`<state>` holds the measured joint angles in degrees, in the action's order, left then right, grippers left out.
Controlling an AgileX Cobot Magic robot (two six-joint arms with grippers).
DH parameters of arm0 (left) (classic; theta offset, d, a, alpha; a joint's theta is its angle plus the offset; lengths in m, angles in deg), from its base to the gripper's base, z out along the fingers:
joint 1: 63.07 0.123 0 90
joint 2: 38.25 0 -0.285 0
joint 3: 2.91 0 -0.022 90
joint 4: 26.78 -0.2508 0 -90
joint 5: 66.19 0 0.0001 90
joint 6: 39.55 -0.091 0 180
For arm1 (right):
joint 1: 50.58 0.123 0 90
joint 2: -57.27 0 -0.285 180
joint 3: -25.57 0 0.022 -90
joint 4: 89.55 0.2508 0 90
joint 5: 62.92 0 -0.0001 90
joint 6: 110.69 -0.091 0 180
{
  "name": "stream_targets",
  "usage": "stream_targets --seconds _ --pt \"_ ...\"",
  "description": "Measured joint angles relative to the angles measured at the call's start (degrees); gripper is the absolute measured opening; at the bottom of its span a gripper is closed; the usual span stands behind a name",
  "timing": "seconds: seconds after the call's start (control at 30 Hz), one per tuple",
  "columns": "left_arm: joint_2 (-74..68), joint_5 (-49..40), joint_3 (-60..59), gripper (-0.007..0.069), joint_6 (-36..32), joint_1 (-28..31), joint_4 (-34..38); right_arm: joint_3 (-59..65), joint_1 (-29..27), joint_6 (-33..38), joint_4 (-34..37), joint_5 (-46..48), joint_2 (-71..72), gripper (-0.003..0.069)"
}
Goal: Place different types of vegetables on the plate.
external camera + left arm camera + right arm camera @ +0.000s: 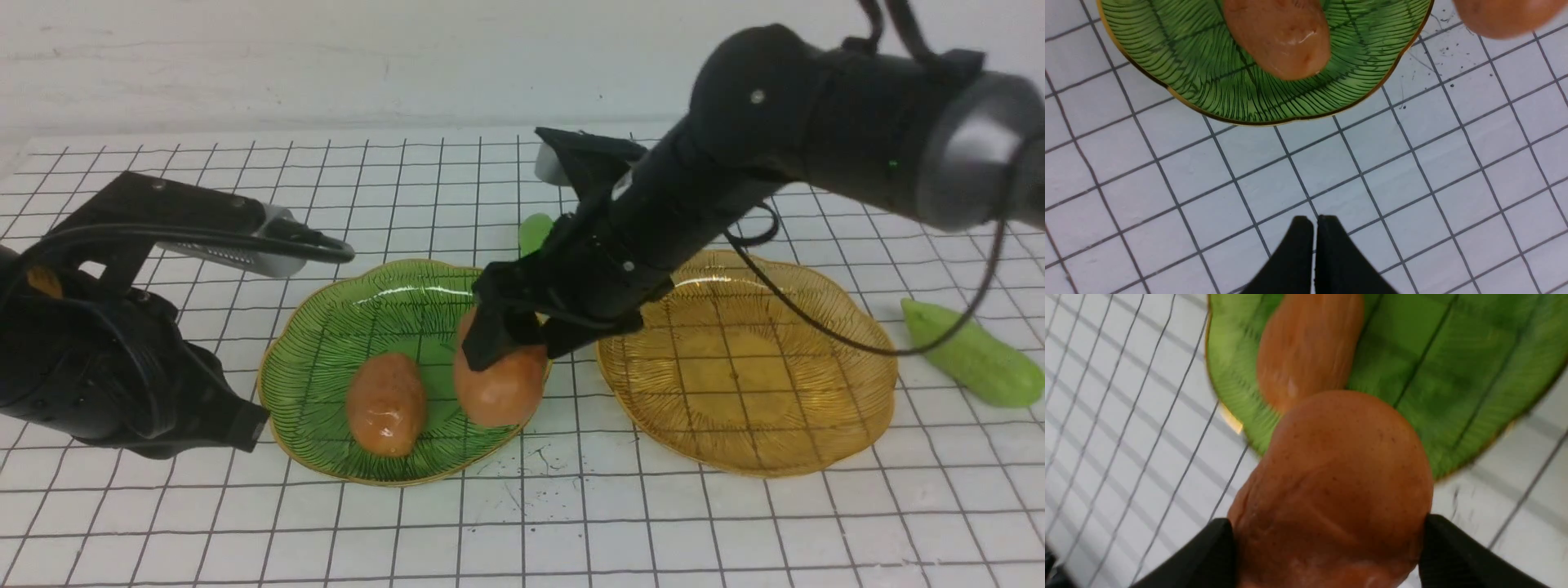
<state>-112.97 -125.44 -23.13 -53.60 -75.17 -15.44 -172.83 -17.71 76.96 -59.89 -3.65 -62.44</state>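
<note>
On the left, the left gripper [1315, 232] is pinched shut on nothing, near the green plate [318, 425], where the lying potato [385, 403] rests. Next, the right gripper [510, 331] squeezes the held potato [500, 384] by its top end, at the green plate's right rim. It looks shiny, round and hard, so I think it could slip and a hold across its fat middle seems safest. Just behind peeks the far cucumber [535, 233], then the yellow plate [816, 441], then the right cucumber [971, 355] on the table

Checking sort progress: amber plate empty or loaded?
Empty where visible: the amber plate shows bare glass, nothing on it. Its far-left rim is hidden by the right arm.
</note>
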Motion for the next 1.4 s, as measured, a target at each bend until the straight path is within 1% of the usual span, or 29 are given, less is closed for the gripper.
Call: stream_targets --seconds 0.13,0.23,0.3,0.37,0.4,0.47,0.57,0.63,0.7,0.73,0.8,0.87,0.93,0.97,1.0,1.03,1.07,1.17,1.23,1.3,1.4 --pt "0.00 -0.22 0.00 -0.0008 0.00 0.00 -0.23 -8.01 0.00 0.00 -1.33 2.43 -8.86 0.0522" --pt "0.00 -0.48 0.00 -0.0008 0.00 0.00 -0.46 -12.60 0.00 -1.50 -1.59 5.83 -13.77 0.0526" --pt "0.00 -0.48 0.00 -0.0008 0.00 0.00 -0.46 -14.45 0.00 -2.47 -1.80 7.37 -15.68 0.0547" --pt "0.00 -0.53 0.00 -0.0008 0.00 0.00 -0.46 -17.15 0.05 -2.63 -3.24 9.34 -16.50 0.0594" --pt "0.00 -0.53 0.00 -0.0008 0.00 0.00 -0.46 -17.64 0.05 -2.63 -3.51 9.69 -16.50 0.0602" --pt "0.00 -0.53 0.00 -0.0008 0.00 0.00 -0.46 -20.55 0.05 -2.68 -5.90 11.07 -16.50 0.0625" --pt "0.00 0.75 0.00 -0.0008 0.00 0.00 -0.46 -25.94 0.05 -3.23 -12.72 11.39 -15.98 0.0618" --pt "0.00 2.28 0.00 -0.0008 0.00 0.00 -0.46 -26.73 -0.01 -3.81 -18.77 11.66 -13.49 0.0571" --pt "0.00 2.85 0.00 -0.0008 0.00 0.00 -0.46 -26.06 -0.54 -4.25 -23.18 11.91 -10.68 0.0521" --pt "0.00 2.91 0.00 -0.0008 0.00 0.00 -0.46 -25.35 -1.08 -4.66 -25.98 11.93 -9.09 0.0481" --pt "0.00 2.91 0.00 -0.0008 -0.06 0.00 -0.46 -23.12 -2.68 -5.78 -29.66 11.93 -6.13 0.0419" --pt "0.00 2.86 0.00 -0.0008 -0.23 0.00 -0.46 -20.44 -5.40 -7.04 -32.81 11.93 -3.04 0.0351" --pt "0.00 2.66 0.00 -0.0008 -0.43 0.00 -0.46 -16.36 -10.99 -8.04 -34.77 11.93 0.91 0.0265" --pt "0.00 2.60 0.00 -0.0008 -0.59 0.00 -0.46 -13.41 -14.98 -8.81 -34.77 11.93 2.79 0.0206" --pt "0.00 2.60 0.00 -0.0008 -0.59 0.00 -0.46 -10.96 -17.75 -9.46 -34.29 11.93 3.76 0.0178" --pt "0.00 2.60 0.00 -0.0008 -0.65 0.00 -0.46 -8.22 -22.55 -10.73 -33.11 11.93 4.77 0.0149" --pt "0.00 2.60 0.00 -0.0008 -0.65 0.00 -0.46 -6.59 -25.18 -11.20 -31.72 11.99 4.89 0.0136" --pt "0.00 2.49 0.00 -0.0008 -0.65 0.00 -0.46 -2.55 -32.21 -10.84 -27.91 12.06 4.06 0.0139" --pt "0.00 2.43 0.00 -0.0008 -0.65 0.00 -0.46 -0.94 -36.63 -8.60 -25.40 12.00 1.82 0.0196" --pt "0.00 2.43 0.00 -0.0008 -0.65 0.00 -0.46 -0.74 -38.15 -6.78 -24.75 11.94 0.29 0.0256" --pt "0.00 2.43 0.00 -0.0008 -0.65 0.00 -0.46 -0.67 -39.02 -4.94 -25.23 11.93 -1.48 0.0360"
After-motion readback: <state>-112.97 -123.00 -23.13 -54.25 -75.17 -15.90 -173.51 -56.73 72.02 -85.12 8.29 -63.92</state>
